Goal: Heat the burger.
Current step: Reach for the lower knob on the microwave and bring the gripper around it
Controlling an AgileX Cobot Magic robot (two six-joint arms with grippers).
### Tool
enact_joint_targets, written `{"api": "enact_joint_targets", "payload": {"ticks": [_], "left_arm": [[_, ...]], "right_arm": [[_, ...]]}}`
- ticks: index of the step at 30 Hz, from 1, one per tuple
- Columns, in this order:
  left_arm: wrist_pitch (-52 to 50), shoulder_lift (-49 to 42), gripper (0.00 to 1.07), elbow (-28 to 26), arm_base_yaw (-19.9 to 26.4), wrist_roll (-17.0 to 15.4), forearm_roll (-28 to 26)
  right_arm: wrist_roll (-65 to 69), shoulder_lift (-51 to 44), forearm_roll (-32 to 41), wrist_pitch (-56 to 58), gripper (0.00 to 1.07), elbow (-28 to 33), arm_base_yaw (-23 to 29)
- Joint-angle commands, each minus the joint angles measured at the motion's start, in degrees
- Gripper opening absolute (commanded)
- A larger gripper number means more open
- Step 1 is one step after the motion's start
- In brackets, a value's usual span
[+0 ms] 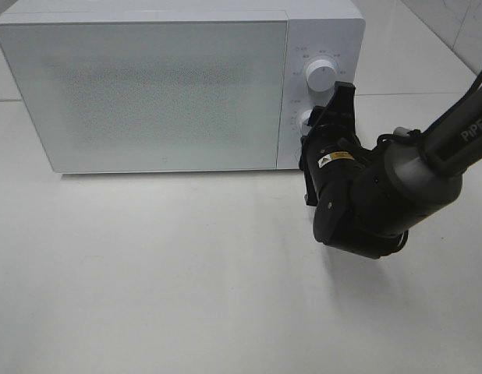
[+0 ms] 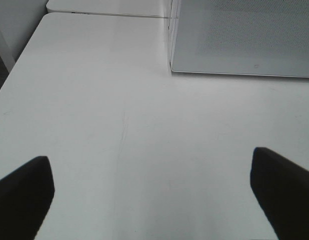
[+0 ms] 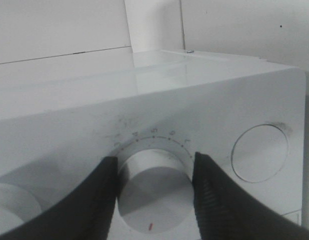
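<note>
I see the right gripper (image 3: 154,182) clamped on the microwave's (image 1: 323,31) lower dial (image 3: 152,202), door (image 1: 147,93) closed, left gripper (image 2: 152,195) spread wide above the table (image 2: 119,125); burger not in view.

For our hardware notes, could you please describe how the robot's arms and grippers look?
The right arm is a black tube lettered PiPER in white, with a rounded black wrist, black cable and yellow label. The right gripper and left gripper are black; the right's fingers are ribbed.
</note>
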Motion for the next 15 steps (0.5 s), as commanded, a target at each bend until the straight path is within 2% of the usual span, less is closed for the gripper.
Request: {"api": "enact_joint_targets", "payload": {"ticks": [1,15], "left_arm": [[-0.74,-1.09,1.01,0.11,0.0,-0.23,-0.23],[-0.74,-1.09,1.01,0.11,0.0,-0.23,-0.23]], "right_arm": [[3.21,-0.46,-5.84,-1.03,0.06,-1.32,-0.11],[2.52,-0.46,-5.33,-1.2,0.1,-1.32,-0.11]]}}
